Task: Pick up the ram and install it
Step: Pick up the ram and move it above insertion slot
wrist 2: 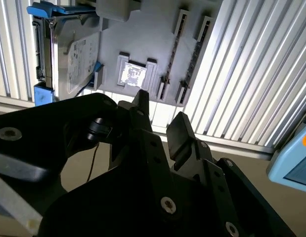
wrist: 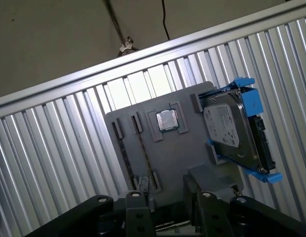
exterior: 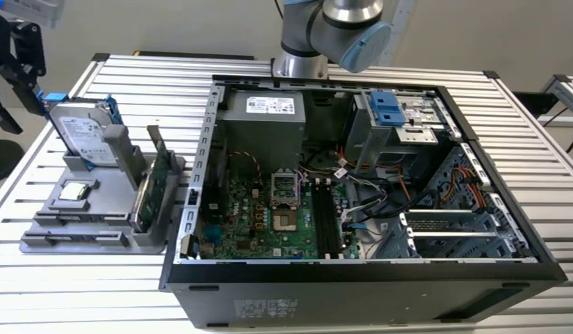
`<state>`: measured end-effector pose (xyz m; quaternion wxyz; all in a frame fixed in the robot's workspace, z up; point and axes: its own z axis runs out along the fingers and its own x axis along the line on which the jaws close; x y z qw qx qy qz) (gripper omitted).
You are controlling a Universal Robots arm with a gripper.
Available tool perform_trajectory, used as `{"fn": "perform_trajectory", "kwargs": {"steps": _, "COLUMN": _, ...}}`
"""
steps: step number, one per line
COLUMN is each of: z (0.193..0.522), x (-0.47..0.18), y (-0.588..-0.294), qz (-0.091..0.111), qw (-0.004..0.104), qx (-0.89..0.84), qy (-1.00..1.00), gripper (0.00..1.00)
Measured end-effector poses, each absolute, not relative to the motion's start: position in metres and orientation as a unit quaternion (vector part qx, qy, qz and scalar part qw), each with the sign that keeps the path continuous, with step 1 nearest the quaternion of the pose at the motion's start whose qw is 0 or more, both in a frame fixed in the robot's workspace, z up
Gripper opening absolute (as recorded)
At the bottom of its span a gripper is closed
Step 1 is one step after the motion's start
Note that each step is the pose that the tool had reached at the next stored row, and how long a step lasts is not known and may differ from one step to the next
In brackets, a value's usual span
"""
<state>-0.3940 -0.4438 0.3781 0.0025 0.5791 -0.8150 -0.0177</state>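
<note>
Grey parts tray at the exterior view's left; gripper over it, jaws spread, holding nothing.

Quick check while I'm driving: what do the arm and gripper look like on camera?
The arm is silver-grey tubing with a pale blue joint cap. The gripper is matte black, with blocky angular fingers and round silver screw heads.

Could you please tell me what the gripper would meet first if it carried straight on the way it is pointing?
Most likely the grey parts tray: in the second wrist view the open gripper points at its edge near the processor chip. Depth is unclear.
</note>
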Motion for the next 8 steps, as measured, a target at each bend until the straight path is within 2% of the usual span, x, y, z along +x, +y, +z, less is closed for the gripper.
{"fn": "perform_trajectory", "kwargs": {"steps": 8, "z": 0.3762, "x": -0.394, "y": -0.4438, "qz": -0.018, "qw": 0.003, "qx": 0.582, "qy": -0.813, "gripper": 1.0}}
